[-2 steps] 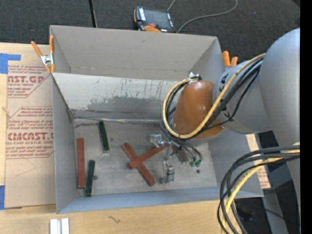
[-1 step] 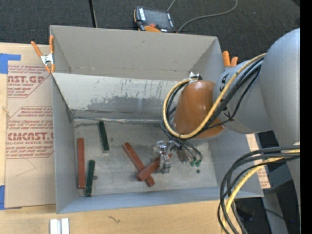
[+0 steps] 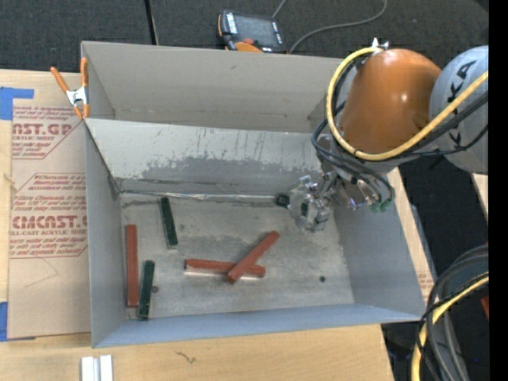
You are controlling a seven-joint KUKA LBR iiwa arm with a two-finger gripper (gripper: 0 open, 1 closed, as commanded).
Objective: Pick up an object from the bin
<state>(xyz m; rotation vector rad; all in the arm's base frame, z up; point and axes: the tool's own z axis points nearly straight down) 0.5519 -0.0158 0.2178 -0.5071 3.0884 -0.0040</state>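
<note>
My gripper [image 3: 311, 209] hangs over the right part of the bin floor, near the back wall. Its metal fingers point down and nothing shows between them. The nearest thing is a red-brown stick [image 3: 254, 256] lying on a slant, just left of and below the gripper. It crosses the right end of a second red-brown stick [image 3: 214, 267] that lies flat along the floor. I cannot tell how far apart the fingers stand.
At the left lie a dark green stick [image 3: 167, 222], a long red-brown stick [image 3: 131, 265] along the left wall and another dark green stick [image 3: 145, 289] beside it. The arm with its orange cover reaches in from the right.
</note>
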